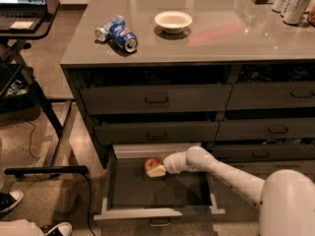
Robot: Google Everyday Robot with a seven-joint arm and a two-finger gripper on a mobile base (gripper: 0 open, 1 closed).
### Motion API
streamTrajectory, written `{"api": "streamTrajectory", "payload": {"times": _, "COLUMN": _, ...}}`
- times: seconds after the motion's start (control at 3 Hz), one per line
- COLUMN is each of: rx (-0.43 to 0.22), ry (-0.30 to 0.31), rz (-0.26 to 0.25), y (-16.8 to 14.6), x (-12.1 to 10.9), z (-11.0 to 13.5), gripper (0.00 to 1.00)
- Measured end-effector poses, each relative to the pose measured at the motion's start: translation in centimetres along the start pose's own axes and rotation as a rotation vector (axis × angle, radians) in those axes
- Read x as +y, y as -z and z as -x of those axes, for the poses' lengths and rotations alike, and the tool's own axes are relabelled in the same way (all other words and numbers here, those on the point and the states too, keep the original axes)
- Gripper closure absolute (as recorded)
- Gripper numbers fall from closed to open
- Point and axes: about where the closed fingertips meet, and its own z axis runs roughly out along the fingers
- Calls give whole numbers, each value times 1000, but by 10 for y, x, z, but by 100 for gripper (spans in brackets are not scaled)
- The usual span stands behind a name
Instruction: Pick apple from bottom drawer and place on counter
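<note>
The bottom drawer (147, 193) of the left stack is pulled open, showing its dark floor. The small red-orange apple (150, 162) sits near the drawer's back, well above the floor. My gripper (154, 167) reaches into the drawer from the right on a white arm. It is shut on the apple, with one pale finger (157, 171) showing in front of the fruit. The glossy grey-brown counter (221, 38) is the top of the cabinet above.
On the counter lie a blue soda can (118, 32) on its side and a white bowl (173, 21). Several upright cans (291, 1) stand at the back right. A black desk with a laptop (22, 1) stands left. Shoes (12, 200) are on the floor.
</note>
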Motion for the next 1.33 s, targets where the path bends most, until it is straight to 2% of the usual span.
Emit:
{"api": "streamTrajectory", "payload": {"times": 0.33, "rx": 135, "ry": -21, "rz": 147, "y": 32, "x": 64, "z": 9, "gripper": 100}}
{"api": "streamTrajectory", "payload": {"times": 0.67, "rx": 232, "ry": 1, "rz": 168, "y": 78, "x": 99, "z": 36, "gripper": 100}}
{"api": "streamTrajectory", "payload": {"times": 1.0, "rx": 311, "ry": 76, "rz": 132, "y": 123, "x": 119, "z": 81, "gripper": 100}}
{"api": "streamTrajectory", "payload": {"times": 1.33, "rx": 354, "ry": 164, "rz": 33, "y": 174, "x": 124, "z": 135, "gripper": 100}}
